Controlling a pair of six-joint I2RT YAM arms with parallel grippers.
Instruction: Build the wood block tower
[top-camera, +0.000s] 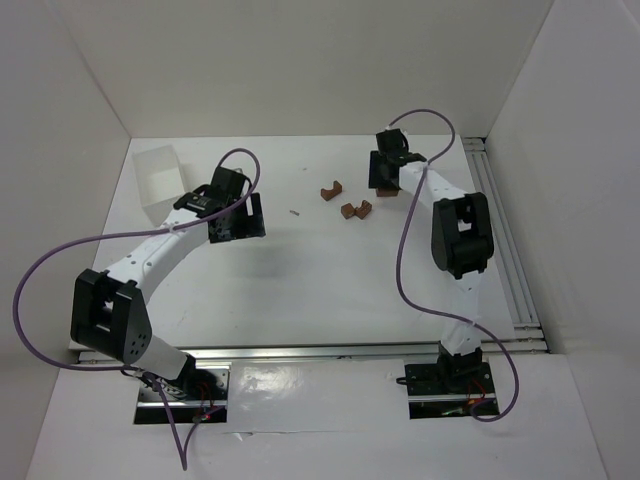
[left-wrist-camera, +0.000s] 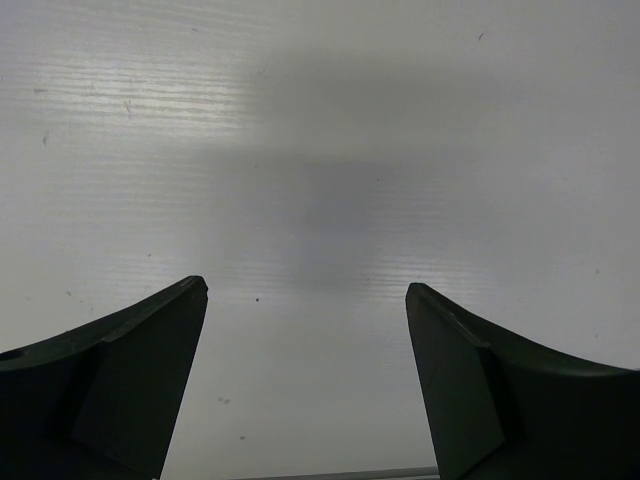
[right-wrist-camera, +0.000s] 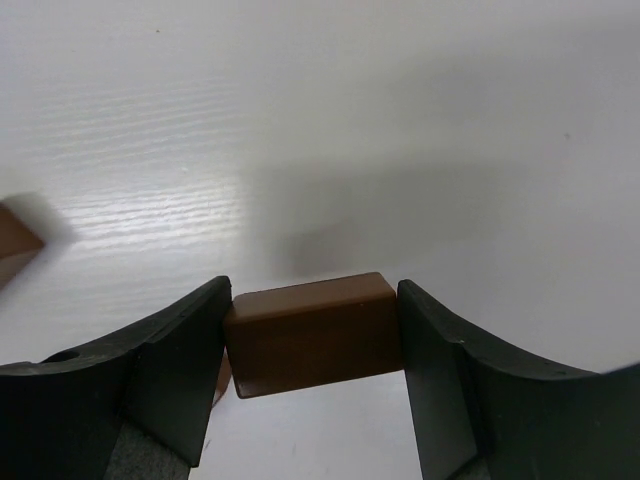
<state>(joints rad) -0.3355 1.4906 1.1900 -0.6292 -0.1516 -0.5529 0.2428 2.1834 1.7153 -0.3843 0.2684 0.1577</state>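
My right gripper (right-wrist-camera: 315, 290) is shut on a reddish-brown wood block (right-wrist-camera: 312, 335), with a finger pressed against each end of it, low over the white table. In the top view this gripper (top-camera: 386, 183) is at the far right, and a bit of the held block (top-camera: 388, 192) shows under it. Three more wood blocks (top-camera: 331, 189) (top-camera: 357, 209) lie just to its left, and one shows at the left edge of the right wrist view (right-wrist-camera: 15, 242). My left gripper (left-wrist-camera: 305, 290) hangs open over bare table, at the far left in the top view (top-camera: 237, 220). No tower is in view.
A white plastic tray (top-camera: 160, 180) stands at the back left, close to the left gripper. A tiny grey speck (top-camera: 295, 211) lies on the table between the arms. White walls enclose the table, and a metal rail (top-camera: 505, 240) runs along its right edge.
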